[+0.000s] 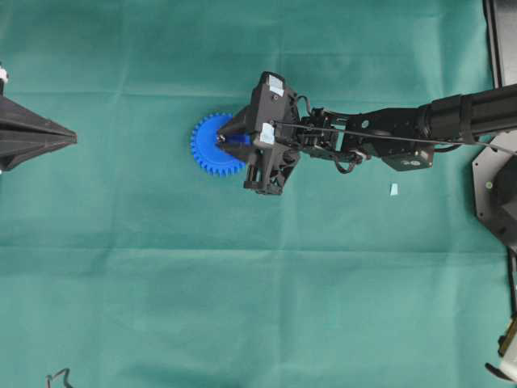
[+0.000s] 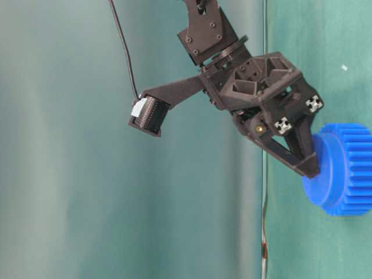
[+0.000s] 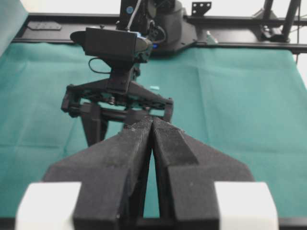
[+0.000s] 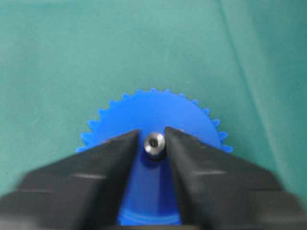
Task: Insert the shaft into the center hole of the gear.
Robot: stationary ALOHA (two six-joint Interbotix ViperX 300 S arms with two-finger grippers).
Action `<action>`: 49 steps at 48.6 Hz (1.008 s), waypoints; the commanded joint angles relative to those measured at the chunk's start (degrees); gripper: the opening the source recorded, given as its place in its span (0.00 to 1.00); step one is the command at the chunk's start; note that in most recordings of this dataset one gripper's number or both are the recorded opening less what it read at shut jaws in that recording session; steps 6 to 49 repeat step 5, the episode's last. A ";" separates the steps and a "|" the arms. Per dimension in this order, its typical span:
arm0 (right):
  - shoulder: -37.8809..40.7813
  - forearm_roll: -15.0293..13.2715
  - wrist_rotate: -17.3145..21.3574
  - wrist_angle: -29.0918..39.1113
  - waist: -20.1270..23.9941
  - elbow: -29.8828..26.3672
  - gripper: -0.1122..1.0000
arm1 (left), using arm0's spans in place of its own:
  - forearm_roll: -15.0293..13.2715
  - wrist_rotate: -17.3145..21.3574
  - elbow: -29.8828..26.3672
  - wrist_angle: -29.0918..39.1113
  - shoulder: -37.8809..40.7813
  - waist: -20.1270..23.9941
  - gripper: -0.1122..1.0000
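- Overhead view: the gear (image 1: 212, 145) lies flat on the green worktop (image 1: 242, 307), left of centre. The right pincer (image 1: 229, 137) reaches in from the right, its tips over the hub. A small silvery glint sits at the gear's middle, likely the shaft (image 1: 220, 139). The left pincer (image 1: 71, 138) is parked at the far left edge, well apart from the gear. A pale blue scrap (image 1: 393, 189) lies on the cloth to the right, unrelated.
- Table-level view: the right pincer (image 2: 311, 165) angles down onto the gear (image 2: 343, 168), finger tips touching or just at the raised hub. The shaft is hidden here.
- Left wrist view: the left pincer (image 3: 151, 125) is clenched, its two fingers pressed together with nothing between them. The right arm works beyond it; the gear cannot be made out.
- Right wrist view: the shaft (image 4: 154, 143) stands upright in the center hole (image 4: 154, 152) of the gear (image 4: 153, 115), its end face toward the camera. The right pincer (image 4: 153, 139) has its fingers either side of the pin with a thin gap showing on each side, so it reads as released, not gripping.
- Handling judgement: the pin is stiff, smooth metal, light and likely slippery; best held across its sides near the top. The gear is rigid plastic, light enough to slide on the cloth if nudged sideways.
- Progress judgement: insertion looks done or nearly so; seating depth cannot be told.
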 commanded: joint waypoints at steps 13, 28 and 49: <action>-3.87 0.09 -0.26 -0.62 0.18 -0.53 0.89 | 0.18 0.00 -1.49 -0.18 0.18 0.09 0.10; -3.87 0.09 -0.26 -0.62 0.18 -0.53 0.89 | 0.18 0.00 -1.49 -0.18 0.18 0.09 0.10; -3.87 0.09 -0.26 -0.62 0.18 -0.53 0.89 | 0.18 0.00 -1.49 -0.18 0.18 0.09 0.10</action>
